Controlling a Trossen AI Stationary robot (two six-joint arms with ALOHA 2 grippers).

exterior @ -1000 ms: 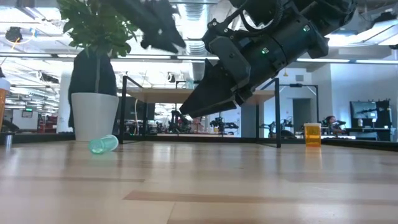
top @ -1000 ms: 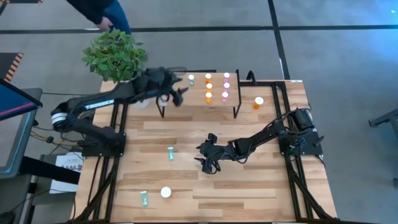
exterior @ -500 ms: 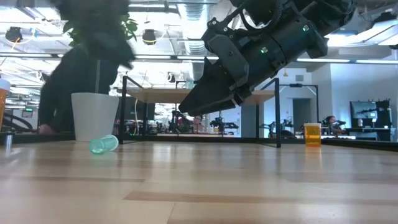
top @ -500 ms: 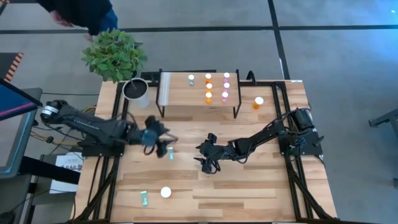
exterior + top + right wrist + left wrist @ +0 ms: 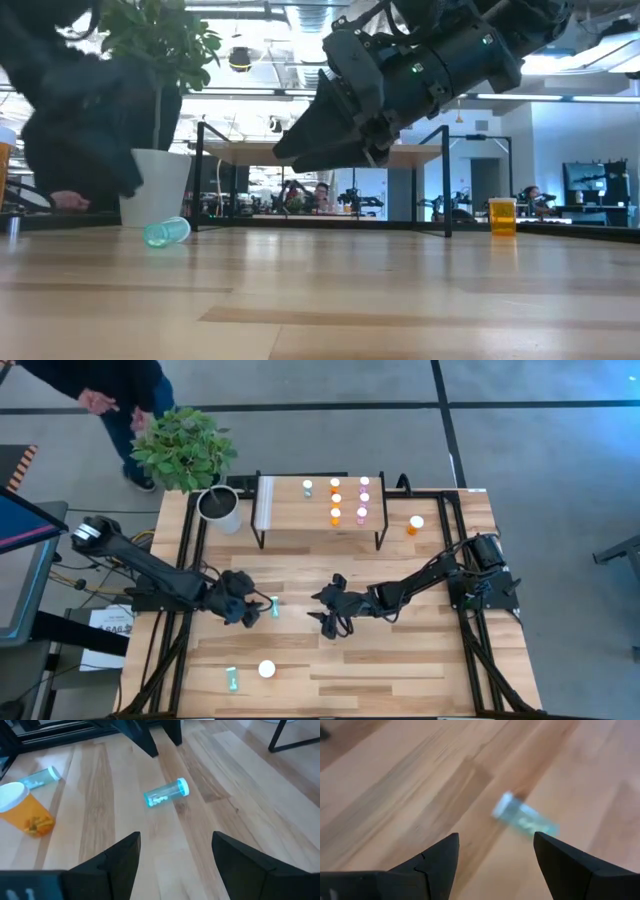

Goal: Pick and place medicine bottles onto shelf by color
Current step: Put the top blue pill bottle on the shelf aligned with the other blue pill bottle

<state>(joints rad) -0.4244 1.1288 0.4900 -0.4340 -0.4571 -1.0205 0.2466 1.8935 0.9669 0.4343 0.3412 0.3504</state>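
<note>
A teal bottle (image 5: 274, 606) lies on its side on the table, also seen in the left wrist view (image 5: 525, 820) and the right wrist view (image 5: 167, 792). My left gripper (image 5: 252, 610) is open and empty, just left of it, its fingers (image 5: 440, 865) pointing toward it. My right gripper (image 5: 330, 616) is open and empty, above the table to the bottle's right. The shelf (image 5: 285, 520) at the far side carries one teal bottle (image 5: 307, 487), three orange ones (image 5: 336, 499) and three pink ones (image 5: 363, 497), standing upright in columns.
A wide orange bottle (image 5: 415, 524) stands right of the shelf. Another wide orange bottle (image 5: 266, 669) stands and a teal one (image 5: 231, 679) lies near the front edge. A white plant pot (image 5: 218, 508) stands left of the shelf. A person (image 5: 95, 385) moves beyond the far left corner.
My left gripper has swung from the shelf's left end toward the table's near edge and down, ending low beside the lying teal bottle. My right gripper has risen slightly. The bottles have not moved.
</note>
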